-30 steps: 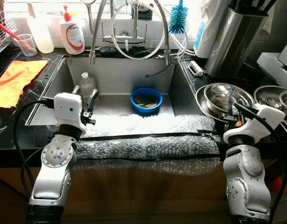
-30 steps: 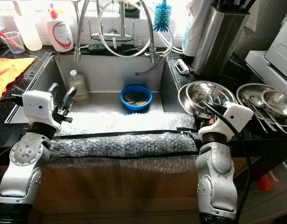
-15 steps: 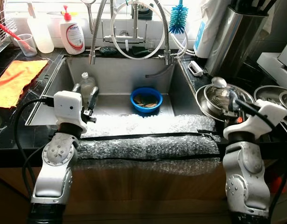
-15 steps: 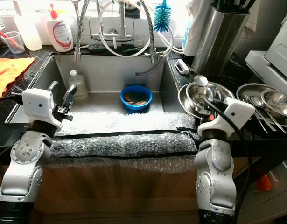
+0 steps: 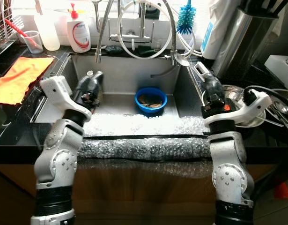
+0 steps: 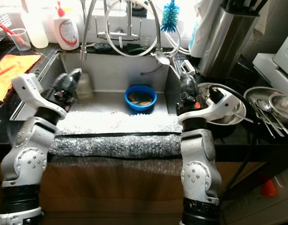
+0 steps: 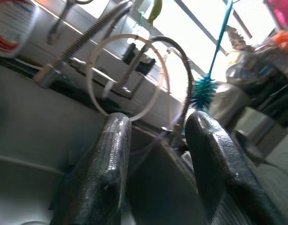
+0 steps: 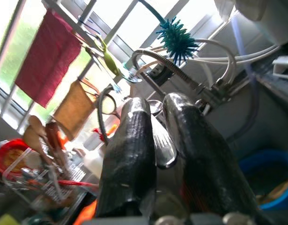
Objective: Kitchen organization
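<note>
My right gripper (image 5: 204, 80) is raised over the right rim of the steel sink (image 5: 129, 75) and is shut on a metal spoon (image 8: 162, 145). The spoon's bowl (image 5: 181, 60) points toward the tap. My left gripper (image 5: 93, 79) hangs over the sink's left side, open with nothing between its fingers (image 7: 111, 154). A blue bowl (image 5: 151, 99) with scraps in it sits on the sink floor. Stacked steel bowls (image 5: 235, 96) stand on the counter right of the sink, partly hidden by my right arm.
Bubble wrap (image 5: 144, 140) pads the sink's front edge. A coiled hose tap (image 5: 139, 28), a blue bottle brush (image 5: 186, 21) and a soap bottle (image 5: 78, 33) line the back. An orange cloth (image 5: 17, 77) lies at left. More steel dishes (image 6: 275, 101) sit far right.
My right gripper lifted the spoon out of the steel bowls and swung left to the sink's right rim. My left arm rose and turned over the sink. The camera shifted slightly.
</note>
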Robot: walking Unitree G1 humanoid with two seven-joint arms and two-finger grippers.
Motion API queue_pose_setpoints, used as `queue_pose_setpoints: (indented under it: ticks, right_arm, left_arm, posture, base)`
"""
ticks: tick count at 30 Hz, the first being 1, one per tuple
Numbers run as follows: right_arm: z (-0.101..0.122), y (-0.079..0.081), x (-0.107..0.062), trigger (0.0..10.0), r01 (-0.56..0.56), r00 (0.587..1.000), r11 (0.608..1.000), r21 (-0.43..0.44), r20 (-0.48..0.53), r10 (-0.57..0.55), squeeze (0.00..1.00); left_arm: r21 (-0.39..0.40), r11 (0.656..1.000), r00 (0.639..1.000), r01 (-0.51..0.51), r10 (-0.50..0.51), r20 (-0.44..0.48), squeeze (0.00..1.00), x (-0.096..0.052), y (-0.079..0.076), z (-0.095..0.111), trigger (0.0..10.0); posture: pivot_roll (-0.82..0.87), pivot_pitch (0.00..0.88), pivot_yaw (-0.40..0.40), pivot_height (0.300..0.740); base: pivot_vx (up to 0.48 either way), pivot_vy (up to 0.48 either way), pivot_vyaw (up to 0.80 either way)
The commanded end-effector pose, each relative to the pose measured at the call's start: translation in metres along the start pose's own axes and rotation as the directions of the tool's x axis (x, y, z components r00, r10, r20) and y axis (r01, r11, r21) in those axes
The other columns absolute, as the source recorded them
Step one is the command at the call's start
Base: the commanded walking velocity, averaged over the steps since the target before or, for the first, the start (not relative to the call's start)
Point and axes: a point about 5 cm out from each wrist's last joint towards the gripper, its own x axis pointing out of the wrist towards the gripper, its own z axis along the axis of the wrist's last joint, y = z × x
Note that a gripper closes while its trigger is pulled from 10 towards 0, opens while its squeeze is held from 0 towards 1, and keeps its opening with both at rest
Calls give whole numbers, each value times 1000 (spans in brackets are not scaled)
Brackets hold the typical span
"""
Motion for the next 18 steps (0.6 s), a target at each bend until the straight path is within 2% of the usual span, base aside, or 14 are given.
queue_pose_setpoints:
  ticks: [1, 3, 5, 6, 10, 12, 18]
  right_arm:
    - [-1, -2, -4, 10000, -22, 1000, 996, 92, -11, 23, 0]
    - [-1, -2, -7, 10000, -34, 999, 984, 176, -8, 36, 0]
    - [-2, -3, -8, 10000, -36, 999, 976, 216, -14, 40, 0]
    - [-4, -4, -10, 10000, -55, 997, 960, 276, -28, 65, 0]
    - [-9, -2, -13, 10000, -103, 989, 947, 306, -74, 132, 0]
    - [-15, 2, -17, 10000, -145, 973, 930, 339, -122, 196, 0]
    - [-26, 9, -22, 10000, -180, 947, 927, 328, -197, 254, 0]
  left_arm:
    - [-27, 998, 999, 49, -49, -4, 0, 2, -8, 4, 10000]
    - [-81, 994, 996, 78, -82, -37, 0, 2, -12, -2, 10000]
    - [-115, 988, 993, 101, -108, -57, 0, 1, -16, -5, 10000]
    - [-149, 979, 984, 137, -152, -92, 0, 1, -21, -10, 10000]
    - [-204, 962, 970, 181, -208, -123, 0, -1, -26, -15, 10000]
    - [-197, 954, 951, 227, -260, -167, 0, -2, -31, -21, 10000]
    - [-262, 916, 918, 305, -356, -175, 0, -4, -47, -25, 10000]
  posture:
    - [-19, 38, -77, 740]
    - [-16, 36, -75, 740]
    - [-15, 34, -73, 740]
    - [-17, 32, -71, 740]
    - [-21, 30, -69, 740]
    - [-15, 27, -69, 740]
    - [-15, 21, -69, 740]
  base:
    - [0, 0, 0]
    - [0, 0, 0]
    - [0, 0, 0]
    - [0, 0, 0]
    - [0, 0, 0]
    - [0, 0, 0]
    - [0, 0, 0]
